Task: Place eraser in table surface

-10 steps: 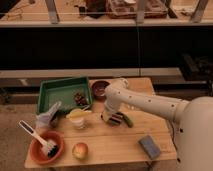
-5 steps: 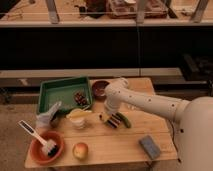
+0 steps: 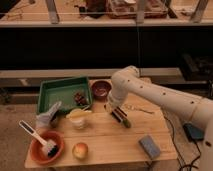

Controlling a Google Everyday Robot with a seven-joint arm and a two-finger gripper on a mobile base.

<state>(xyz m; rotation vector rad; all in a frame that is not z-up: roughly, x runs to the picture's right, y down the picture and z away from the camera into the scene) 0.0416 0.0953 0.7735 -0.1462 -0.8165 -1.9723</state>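
The eraser (image 3: 118,116), a small dark block, is seen over the middle of the light-brown wooden table surface (image 3: 110,140). I cannot tell whether it rests on the wood. My gripper (image 3: 113,110) hangs from the white arm that reaches in from the right, and sits right at the eraser's upper left end. A small green vegetable (image 3: 126,122) lies just right of the eraser.
A green tray (image 3: 60,93) with a small dark item and a dark bowl (image 3: 101,89) stand at the back. A pale cup (image 3: 78,119), a grey cloth (image 3: 47,118), an orange bowl with a brush (image 3: 46,146), an apple (image 3: 80,150) and a grey-blue pad (image 3: 149,146) are in front.
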